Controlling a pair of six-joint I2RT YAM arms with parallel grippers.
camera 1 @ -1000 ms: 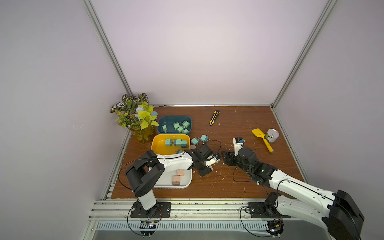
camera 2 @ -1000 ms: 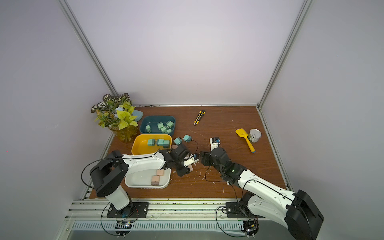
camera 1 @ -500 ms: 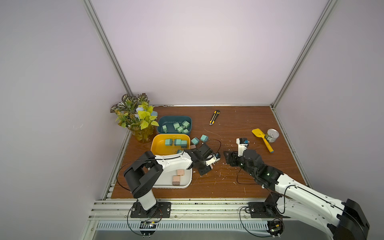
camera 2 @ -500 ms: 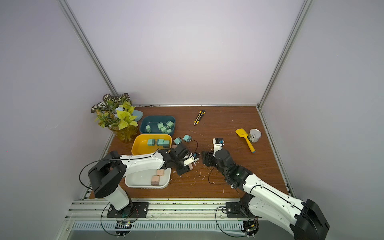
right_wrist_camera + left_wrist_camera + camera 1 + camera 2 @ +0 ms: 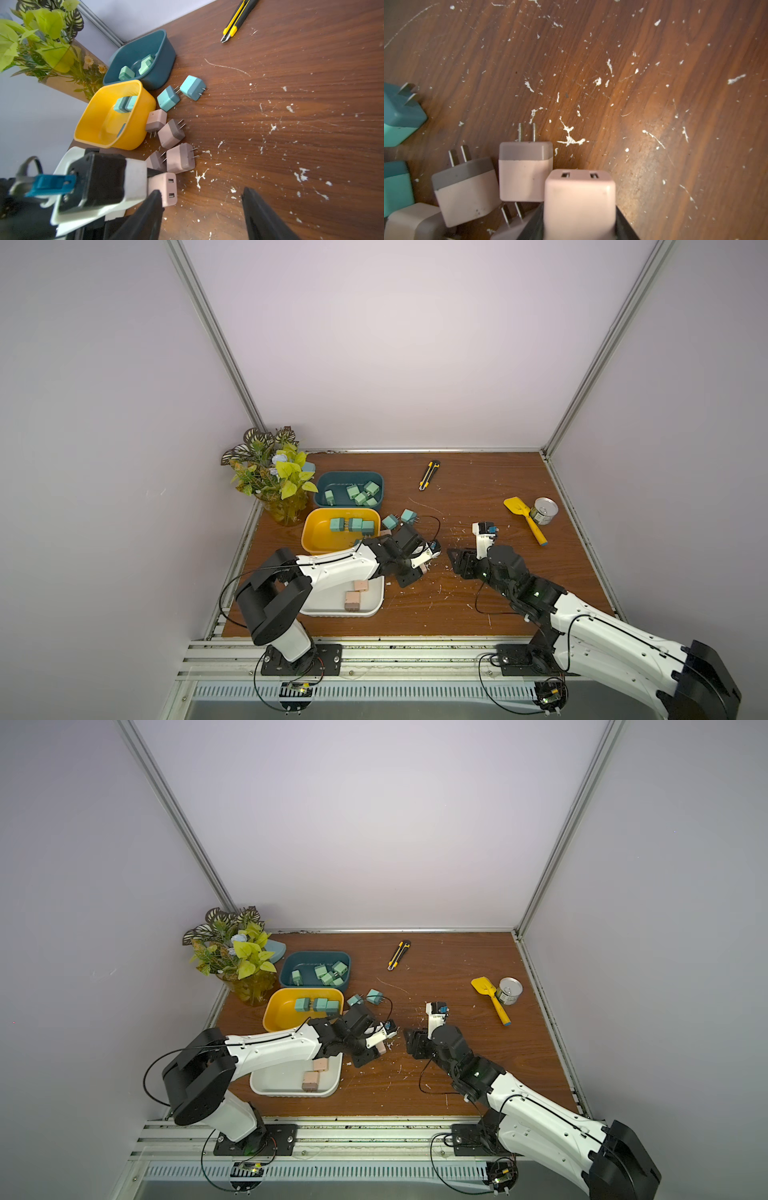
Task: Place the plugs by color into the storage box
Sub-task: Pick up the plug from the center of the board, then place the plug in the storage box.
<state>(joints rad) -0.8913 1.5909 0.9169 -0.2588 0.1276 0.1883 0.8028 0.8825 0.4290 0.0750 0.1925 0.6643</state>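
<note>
One pink plug (image 5: 579, 205) now sits pinched in the left pincer (image 5: 420, 568), freshly clamped, low over the desk (image 5: 478, 489) beside the white tray (image 5: 370, 608) where it likely goes; the right pincer (image 5: 201, 207) hangs spread, empty.

Left side: my left gripper (image 5: 376, 1050) sits just beyond the white tray (image 5: 278, 1079), apparently clamped on a pink plug (image 5: 380, 1049). More pink plugs (image 5: 311, 1080) lie in that tray. My right gripper (image 5: 411, 1044) faces it, near but apart.
</note>
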